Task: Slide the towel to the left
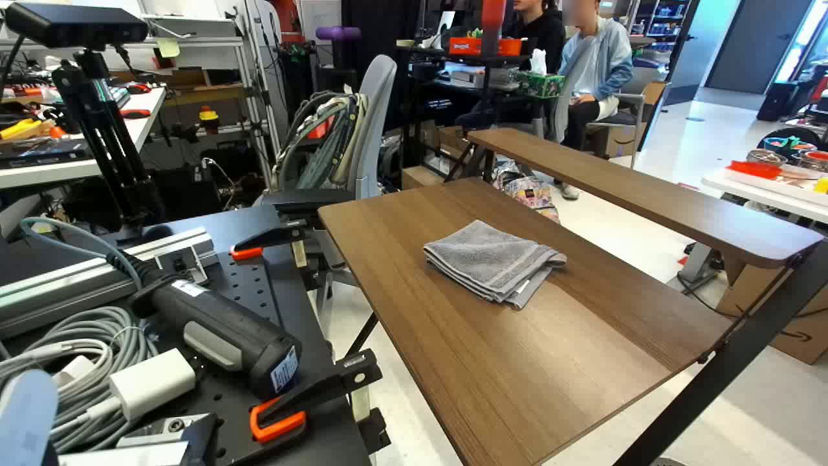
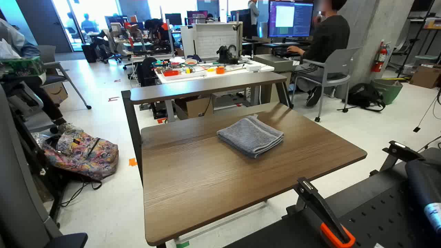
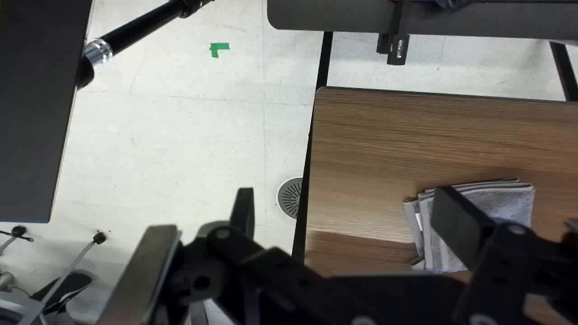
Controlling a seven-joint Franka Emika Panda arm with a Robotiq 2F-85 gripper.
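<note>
Pale floor (image 3: 180,149), brown tabletop (image 1: 517,362) over it; folded grey towel (image 2: 249,136) sitting right there on tabletop; and jaws, gaping wide, well apart from towel, one side masking part of it in wrist view.

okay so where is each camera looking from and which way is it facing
In an exterior view: seemingly raised beside the bench, looking down across the table toward a chair; no robot part I can identify.
In an exterior view: seemingly near the bench too, facing a monitor across the table; no robot part either.
Wrist view: behind the spread fingers, which show, facing down at floor, table and towel.
Both exterior views share the towel, table and bench.
</note>
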